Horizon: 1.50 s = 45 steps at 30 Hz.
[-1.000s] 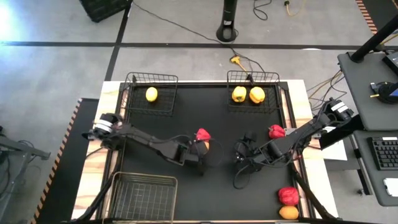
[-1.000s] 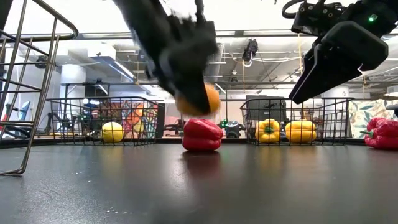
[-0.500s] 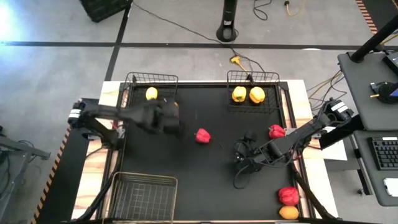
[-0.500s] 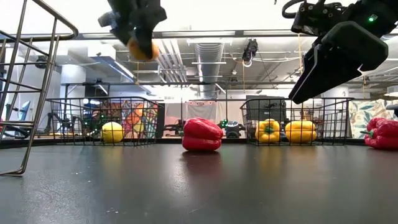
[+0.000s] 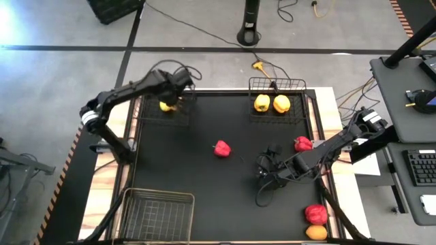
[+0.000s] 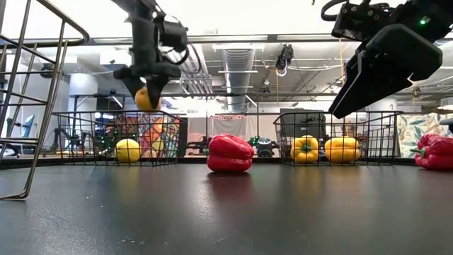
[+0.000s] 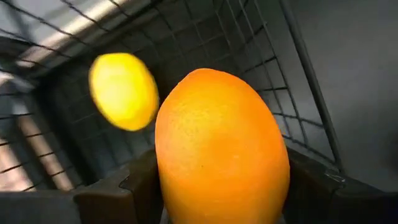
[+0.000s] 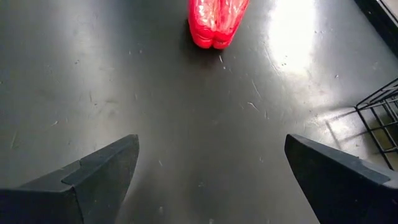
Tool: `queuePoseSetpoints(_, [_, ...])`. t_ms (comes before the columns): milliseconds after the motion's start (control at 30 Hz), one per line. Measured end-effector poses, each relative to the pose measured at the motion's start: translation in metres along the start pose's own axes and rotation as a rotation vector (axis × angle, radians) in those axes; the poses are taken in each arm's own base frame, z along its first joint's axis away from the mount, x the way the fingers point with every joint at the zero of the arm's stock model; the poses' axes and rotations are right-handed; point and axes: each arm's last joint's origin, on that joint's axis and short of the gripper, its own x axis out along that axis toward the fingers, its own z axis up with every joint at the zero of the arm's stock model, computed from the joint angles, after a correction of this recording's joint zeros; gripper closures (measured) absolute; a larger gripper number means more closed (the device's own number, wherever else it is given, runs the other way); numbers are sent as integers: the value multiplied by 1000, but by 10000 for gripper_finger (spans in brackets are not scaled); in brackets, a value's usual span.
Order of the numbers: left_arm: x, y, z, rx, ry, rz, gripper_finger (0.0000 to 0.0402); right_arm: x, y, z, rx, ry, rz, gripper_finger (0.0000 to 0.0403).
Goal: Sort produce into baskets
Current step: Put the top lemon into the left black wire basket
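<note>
My left gripper (image 5: 178, 93) hangs over the far-left basket (image 5: 151, 114), shut on an orange round fruit (image 6: 146, 99). One yellow round fruit (image 5: 165, 105) lies on that basket's floor, below the gripper in the left wrist view (image 7: 123, 91). A red pepper (image 5: 222, 148) rests on the table's middle. Two yellow peppers (image 5: 272, 103) sit in the far-right basket (image 5: 276, 84). My right gripper (image 5: 264, 174) stands open above the mat to the right of the middle; the red pepper (image 8: 215, 22) lies ahead of its fingers. My left gripper pinches the orange fruit by two opposite sides (image 7: 169, 182) between its two fingers (image 7: 134, 186). The fingers come from above and point steeply down. The fruit is lifted clear, hanging above the far-left basket's rim (image 6: 117, 112).
Another red pepper (image 5: 303, 143) lies at the right edge. A third red pepper (image 5: 315, 214) and an orange fruit (image 5: 315, 233) lie at the near right corner. A wire basket (image 5: 157, 215) stands at the near left. Bare mat lies between the middle pepper and the baskets.
My left gripper has swung from the table's middle, beside the red pepper, up and toward the far left corner, carrying the orange fruit. It has turned to point more steeply down and now hangs over the far-left basket.
</note>
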Motion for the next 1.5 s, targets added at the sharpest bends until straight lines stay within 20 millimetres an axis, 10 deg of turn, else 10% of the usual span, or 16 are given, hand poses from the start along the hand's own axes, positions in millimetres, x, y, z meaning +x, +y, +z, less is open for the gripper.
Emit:
queuePoseSetpoints(867, [62,88,44,-236,147,-106,176,5,-2,-11,29,36,3,8])
queuePoseSetpoints(1500, [71,99,61,-271,173,-40,176,5,-3,-10,13,21,-10,8])
